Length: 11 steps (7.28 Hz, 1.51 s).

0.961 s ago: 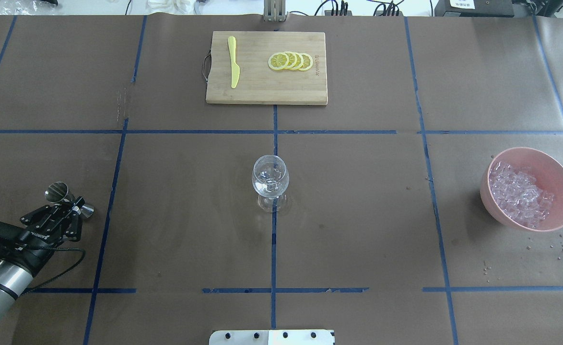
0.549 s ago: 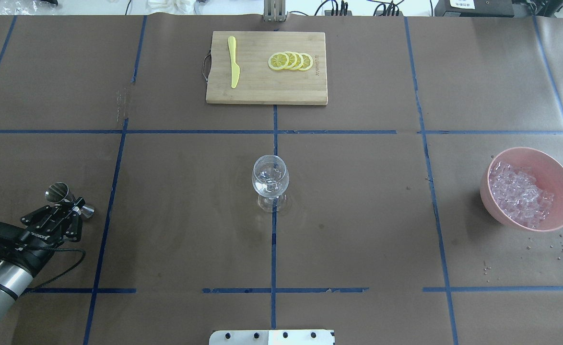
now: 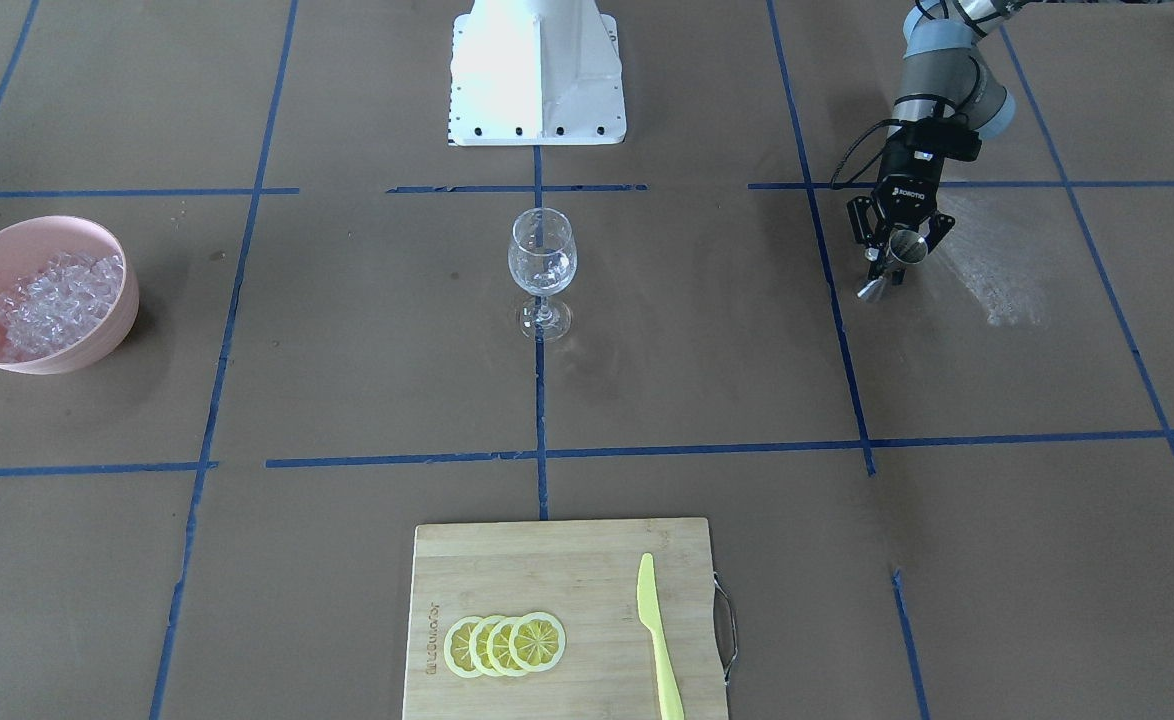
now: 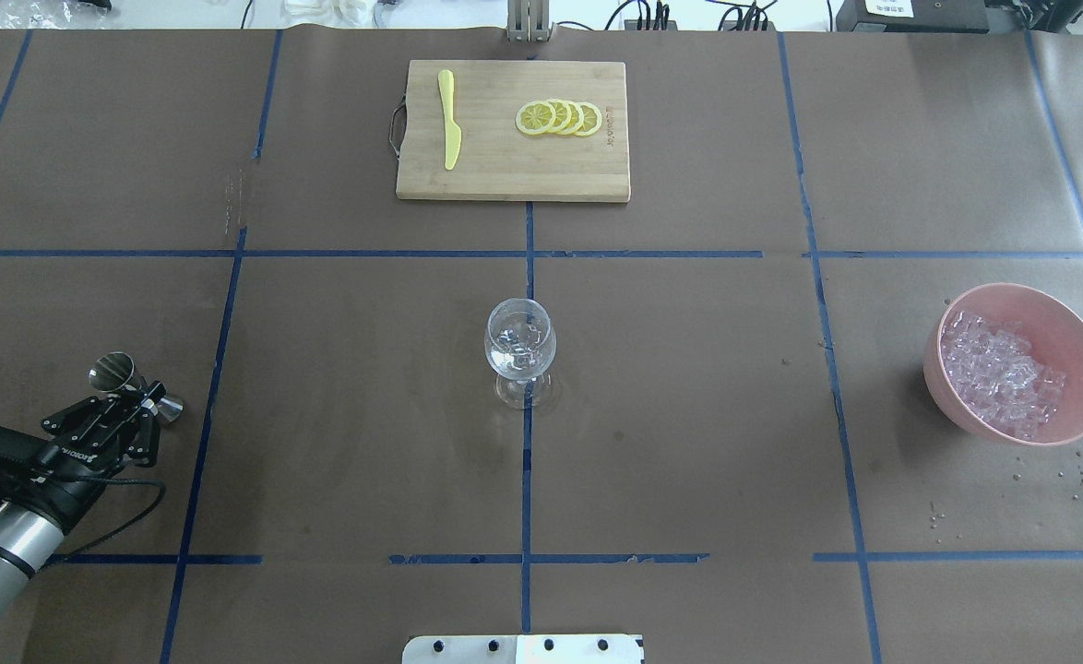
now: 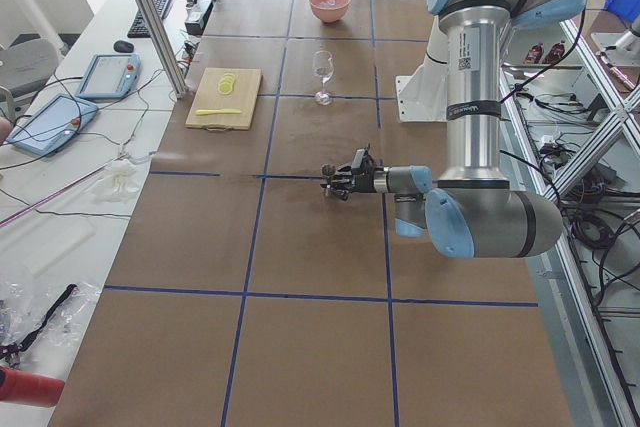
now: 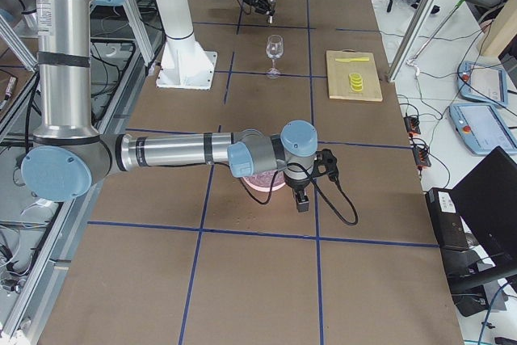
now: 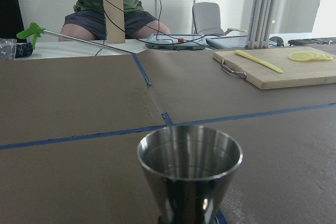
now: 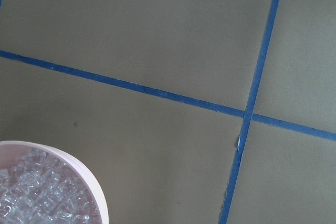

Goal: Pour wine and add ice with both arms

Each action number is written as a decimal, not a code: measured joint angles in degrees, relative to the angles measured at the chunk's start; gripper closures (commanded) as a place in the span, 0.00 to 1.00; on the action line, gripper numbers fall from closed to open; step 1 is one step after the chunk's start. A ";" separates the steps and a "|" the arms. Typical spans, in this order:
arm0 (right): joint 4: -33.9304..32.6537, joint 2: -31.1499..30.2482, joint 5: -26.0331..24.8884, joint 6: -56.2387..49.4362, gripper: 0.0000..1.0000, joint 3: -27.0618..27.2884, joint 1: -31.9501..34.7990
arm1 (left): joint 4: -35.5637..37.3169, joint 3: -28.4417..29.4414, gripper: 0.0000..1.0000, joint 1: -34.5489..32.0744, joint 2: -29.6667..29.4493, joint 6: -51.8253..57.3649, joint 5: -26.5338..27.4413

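My left gripper (image 4: pixel 140 403) is shut on the waist of a steel jigger (image 4: pixel 117 372) low over the table's left side; it shows as gripper (image 3: pixel 895 256) and jigger (image 7: pixel 189 174) elsewhere. Its wide cup faces up. The wine glass (image 4: pixel 520 349) stands at the table's centre, with clear glints inside. Ice (image 4: pixel 998 373) fills a pink bowl (image 4: pixel 1072 318) at the right. The right gripper (image 6: pixel 302 204) hangs by that bowl's far side; I cannot tell its state. The right wrist view catches the bowl rim (image 8: pixel 100 198) and ice (image 8: pixel 37 200). No wine shows.
A wooden cutting board (image 4: pixel 486 175) at the far centre carries a yellow knife (image 4: pixel 449 120) and lemon slices (image 4: pixel 560 118). The white robot base (image 3: pixel 537 70) sits at the near edge. Water drops (image 4: pixel 1081 461) dot the paper by the bowl. A person sits beyond the table (image 7: pixel 115 3).
The left gripper with the jigger has barely moved. Glass, bowl and board stay where they were.
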 measured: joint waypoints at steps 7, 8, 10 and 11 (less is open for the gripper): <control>-0.03 0.00 0.18 0.93 0.00 0.22 0.00 | -0.01 -5.91 0.00 -0.72 7.03 5.63 -13.95; -0.01 0.02 0.40 1.18 0.00 0.36 -0.03 | -0.02 -8.74 0.00 -1.42 11.09 7.87 -18.74; 0.06 -0.10 2.09 3.91 0.00 1.53 -0.98 | -0.33 -10.64 0.00 -7.12 17.47 16.31 -28.94; 0.03 -0.64 3.19 7.93 0.00 3.54 -2.40 | -0.54 -10.25 0.00 -12.59 19.34 22.32 -35.17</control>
